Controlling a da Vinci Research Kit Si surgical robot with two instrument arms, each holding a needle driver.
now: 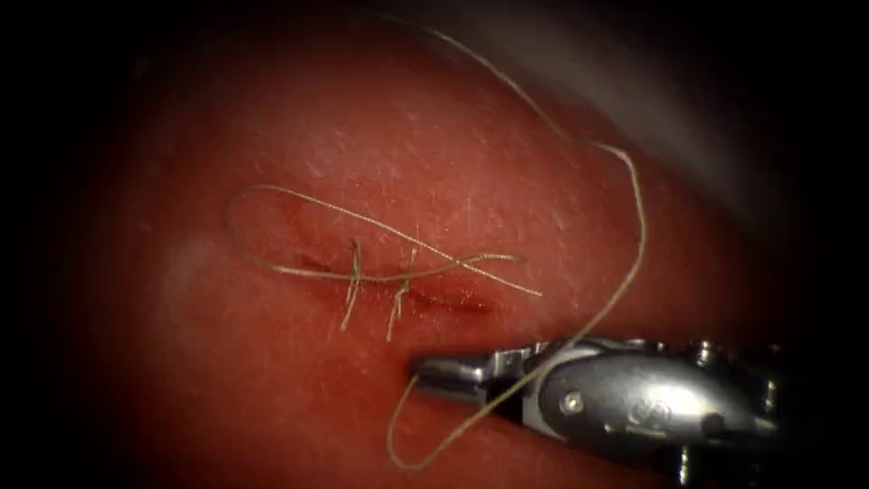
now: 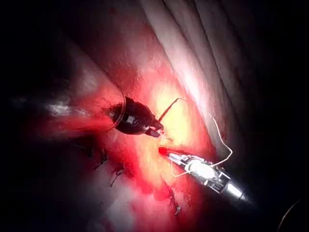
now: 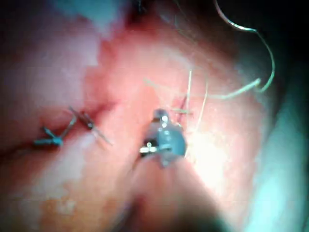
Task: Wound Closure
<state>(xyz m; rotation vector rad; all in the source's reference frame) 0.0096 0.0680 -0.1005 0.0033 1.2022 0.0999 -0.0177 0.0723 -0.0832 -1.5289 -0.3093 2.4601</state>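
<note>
Loose thread [image 1: 380, 226] lies in loops over the cut [image 1: 425, 294] and its two stitches [image 1: 373, 294], and a long strand arcs down its right side to the right tool [image 1: 457, 373]. Tissue [image 1: 208, 389] left of the cut lies bare.

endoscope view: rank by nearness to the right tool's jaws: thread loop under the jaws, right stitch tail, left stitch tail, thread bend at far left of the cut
From the right tool:
1. Thread loop, just below the jaws.
2. Right stitch tail, above the jaws, at the cut.
3. Left stitch tail, farther left.
4. Thread bend, far left.
</note>
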